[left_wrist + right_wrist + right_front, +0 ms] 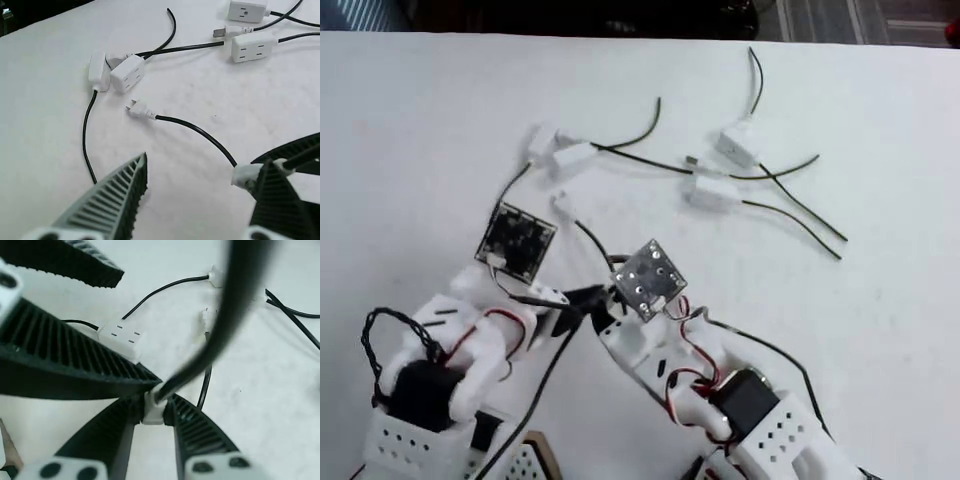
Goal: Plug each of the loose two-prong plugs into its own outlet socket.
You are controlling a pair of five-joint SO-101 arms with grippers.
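Observation:
A loose two-prong plug point(137, 107) lies on the white table, and its black cord point(200, 135) runs back to a white end piece point(152, 407). My right gripper point(152, 407) is shut on that end piece, low over the table in front of the arms point(600, 300). My left gripper point(205, 162) stands open right beside it, with its black finger point(275, 200) close to the held piece. Farther off lie a white outlet block point(127, 72) point(120, 335), two more outlet blocks point(250, 47) point(246, 10) and a second plug point(222, 31).
A white oblong piece point(96, 72) on another black cord lies against the near outlet block. Several black cords point(790, 205) trail across the far right of the table point(880, 300). The two arms' bodies crowd the near edge.

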